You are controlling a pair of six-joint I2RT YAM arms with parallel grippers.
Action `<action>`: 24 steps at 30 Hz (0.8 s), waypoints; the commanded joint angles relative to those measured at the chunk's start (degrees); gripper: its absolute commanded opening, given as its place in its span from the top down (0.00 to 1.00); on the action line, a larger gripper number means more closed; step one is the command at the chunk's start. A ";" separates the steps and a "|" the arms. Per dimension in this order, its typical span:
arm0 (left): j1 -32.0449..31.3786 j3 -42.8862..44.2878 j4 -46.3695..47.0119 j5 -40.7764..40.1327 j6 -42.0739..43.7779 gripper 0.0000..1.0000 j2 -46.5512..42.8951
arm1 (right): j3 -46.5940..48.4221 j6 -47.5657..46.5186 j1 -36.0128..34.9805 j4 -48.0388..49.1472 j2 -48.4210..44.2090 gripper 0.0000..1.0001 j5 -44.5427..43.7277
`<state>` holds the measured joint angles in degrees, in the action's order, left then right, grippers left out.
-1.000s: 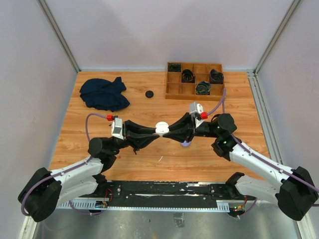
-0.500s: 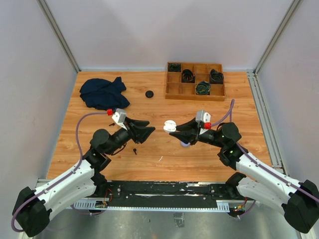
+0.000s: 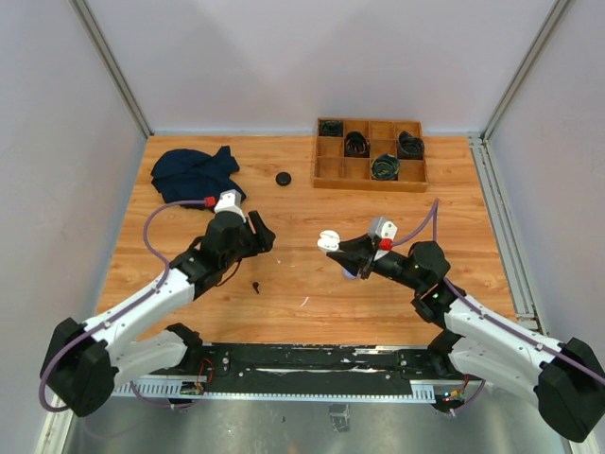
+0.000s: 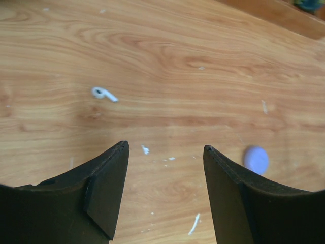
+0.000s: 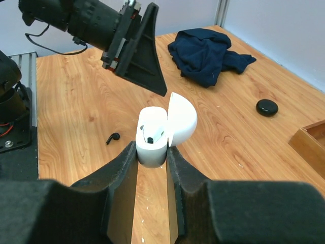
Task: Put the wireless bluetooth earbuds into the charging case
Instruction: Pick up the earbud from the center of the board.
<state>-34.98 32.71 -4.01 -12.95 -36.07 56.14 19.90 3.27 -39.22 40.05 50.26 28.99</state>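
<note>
My left gripper has its fingers spread over the table. A white bud lies flat at the upper left of its view, stem pointing lower right. At right, my right gripper pinches the case upright, lid open.

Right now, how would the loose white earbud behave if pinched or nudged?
The white earbud looks tiny and probably light, so a nudge would likely skid it across the smooth wooden table. Its rounded head and thin stem may let it pivot or slip from a pinch.
</note>
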 commanded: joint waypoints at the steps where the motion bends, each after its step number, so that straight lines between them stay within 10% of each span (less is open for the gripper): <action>1: 3.38 7.04 -9.98 -5.12 -4.13 0.35 6.93 | -1.55 -1.29 0.51 4.01 -0.75 0.96 -3.00; 24: 9.02 32.07 -28.86 -8.80 -11.34 0.51 41.09 | -2.70 -0.85 0.51 4.50 -0.15 0.96 -4.26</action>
<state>-26.98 61.28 -28.64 -19.90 -45.10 93.51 17.69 2.92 -39.22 42.61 51.09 26.02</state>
